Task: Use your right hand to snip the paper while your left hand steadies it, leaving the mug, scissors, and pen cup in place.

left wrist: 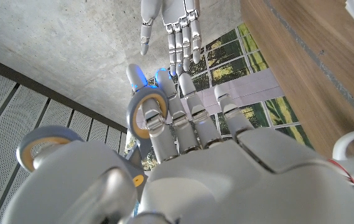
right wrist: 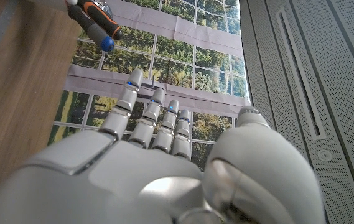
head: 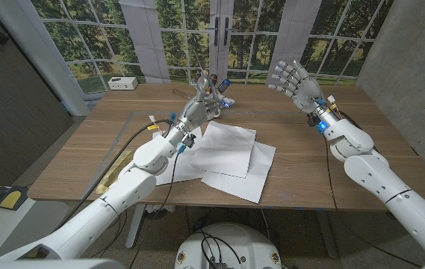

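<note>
The table [head: 302, 142] carries the paper [head: 231, 153], several white sheets overlapped near the middle, just beside the left forearm. The paper is judged light, thin and floppy, likely to slide on the smooth wood and to buckle under a blade; it would best be pressed down on a flat part close to an edge, with the cut made at the free edge.

The right hand [head: 293, 78] is held above the far right of the table, fingers spread and nothing in it. The left hand [head: 205, 99] is raised at the far middle, and the scissors [head: 211, 84] appear to be gripped in it.

In the left wrist view a ring handle is seen around a finger [left wrist: 153, 119], a detail lost in the head view. Orange-and-black handles [right wrist: 99, 22] are shown in the right wrist view.
</note>
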You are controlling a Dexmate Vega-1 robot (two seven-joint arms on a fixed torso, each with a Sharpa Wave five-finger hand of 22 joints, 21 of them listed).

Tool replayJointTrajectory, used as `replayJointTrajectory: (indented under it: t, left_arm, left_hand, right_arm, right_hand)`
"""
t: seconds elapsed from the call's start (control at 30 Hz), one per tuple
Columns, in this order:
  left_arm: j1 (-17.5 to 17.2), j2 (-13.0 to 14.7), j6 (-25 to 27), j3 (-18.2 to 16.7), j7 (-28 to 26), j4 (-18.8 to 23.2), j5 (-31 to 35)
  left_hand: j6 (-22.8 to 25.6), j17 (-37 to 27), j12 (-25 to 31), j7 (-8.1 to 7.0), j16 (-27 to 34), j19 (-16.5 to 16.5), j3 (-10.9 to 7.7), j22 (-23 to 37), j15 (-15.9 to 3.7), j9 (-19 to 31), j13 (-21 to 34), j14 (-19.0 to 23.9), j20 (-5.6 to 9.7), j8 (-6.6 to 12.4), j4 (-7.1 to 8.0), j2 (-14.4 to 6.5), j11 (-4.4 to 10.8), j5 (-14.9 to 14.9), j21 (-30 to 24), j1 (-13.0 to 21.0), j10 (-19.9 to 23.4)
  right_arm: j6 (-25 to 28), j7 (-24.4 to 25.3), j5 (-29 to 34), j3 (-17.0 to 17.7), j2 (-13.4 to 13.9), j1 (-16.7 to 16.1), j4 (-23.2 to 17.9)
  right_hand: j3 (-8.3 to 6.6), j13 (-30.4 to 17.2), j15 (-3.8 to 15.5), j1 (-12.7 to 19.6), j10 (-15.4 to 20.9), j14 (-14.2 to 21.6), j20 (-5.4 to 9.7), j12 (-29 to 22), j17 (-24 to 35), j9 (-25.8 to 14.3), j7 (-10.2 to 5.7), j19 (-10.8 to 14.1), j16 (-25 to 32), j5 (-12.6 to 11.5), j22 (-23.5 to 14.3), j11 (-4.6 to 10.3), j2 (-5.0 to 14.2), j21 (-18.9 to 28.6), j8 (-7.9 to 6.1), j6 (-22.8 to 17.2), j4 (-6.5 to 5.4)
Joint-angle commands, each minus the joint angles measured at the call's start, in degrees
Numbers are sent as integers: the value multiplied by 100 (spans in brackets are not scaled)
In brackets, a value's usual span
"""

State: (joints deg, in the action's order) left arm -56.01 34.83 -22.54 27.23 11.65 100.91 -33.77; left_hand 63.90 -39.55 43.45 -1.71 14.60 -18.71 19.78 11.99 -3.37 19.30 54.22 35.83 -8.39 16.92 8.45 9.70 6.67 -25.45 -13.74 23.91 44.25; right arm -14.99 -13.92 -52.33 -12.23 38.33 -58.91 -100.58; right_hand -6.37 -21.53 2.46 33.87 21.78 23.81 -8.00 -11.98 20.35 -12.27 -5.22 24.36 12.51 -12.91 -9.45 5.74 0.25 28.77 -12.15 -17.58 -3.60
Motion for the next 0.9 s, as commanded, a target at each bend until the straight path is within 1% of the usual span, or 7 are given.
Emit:
replayJointTrajectory:
  t: [0.03, 0.37, 0.43, 0.47, 0.57, 0.73, 0.9]
  left_arm:
    - [-168, 369, 297, -114, 50, 268, -116]
    - [-183, 503, 367, -170, 272, 158, -305]
    - [-164, 523, 362, -176, 316, 115, -302]
    - [-162, 534, 381, -178, 319, 105, -305]
    - [-147, 573, 430, -171, 391, 67, -337]
    - [-136, 633, 523, -164, 468, 88, -384]
    - [-109, 699, 607, -158, 522, 140, -384]
  left_hand:
    - [-227, -10, 31, 253, -10, 15, 12, 14, -321, 6, 19, 35, -7, -7, -50, -13, 51, -34, 13, -24, -6]
    - [-247, -7, 14, 220, -28, 20, 0, 14, -327, -15, -10, 23, -1, -44, -71, -31, 63, -48, 15, -13, -66]
    - [-253, -7, 11, 215, -32, 20, -1, 14, -330, -20, -27, 19, -1, -53, -76, -34, 63, -51, 15, -9, -58]
    - [-251, -7, 9, 217, -33, 22, -2, 14, -325, -20, -36, 21, -2, -54, -78, -35, 61, -52, 15, -7, -58]
    - [-251, -6, 10, 212, -39, 20, -4, 13, -324, -20, -39, 14, -1, -58, -83, -38, 64, -56, 15, -3, -63]
    - [-255, -5, 16, 208, -46, 22, -5, 13, -319, -18, -46, 7, -4, -65, -89, -42, 57, -60, 15, 1, -60]
    - [-264, -4, 25, 213, -51, 22, -7, 13, -315, -21, -43, 3, -5, -76, -93, -46, 63, -64, 14, 2, -61]
  right_arm:
    - [-102, -6, 246, -126, -32, 162, 192]
    - [-49, 240, 750, -351, 26, 309, 337]
    - [-58, 299, 922, -416, 43, 362, 377]
    - [-64, 311, 1019, -451, 66, 393, 400]
    - [-69, 400, 1319, -553, 128, 455, 458]
    - [-107, 476, 1504, -658, 116, 461, 593]
    - [-112, 591, 1624, -692, 147, 405, 620]
  right_hand:
    - [4, -10, 56, -13, 10, -22, -26, 6, 14, 6, 5, 24, -2, 2, -33, 5, -6, -31, -9, -2, 21]
    - [3, -11, 34, 36, -1, -124, -33, 6, 17, 7, -10, 9, -15, -3, -35, 31, -2, -89, -12, -3, 65]
    - [-2, -13, 32, 79, -5, -219, -20, 4, 18, 7, -18, -107, -34, -5, -36, 48, 3, -163, -14, -6, 99]
    - [-9, -13, 33, 104, -18, -251, -12, 8, 19, 7, -23, -121, -38, -8, -36, 7, 11, -181, -11, 3, 116]
    - [-19, -13, 23, 156, -54, -293, -37, 19, 18, 8, -23, -197, -38, -10, -36, 19, 18, -237, 0, 33, 155]
    - [-39, -15, 31, 249, -85, -329, -123, 24, 15, 8, -26, -196, -30, -12, -35, 22, 25, -277, 3, 49, 221]
    - [-55, -18, 22, 329, -102, -363, -123, 24, 10, 8, -31, -214, -26, -13, -35, 1, 27, -316, 4, 58, 278]
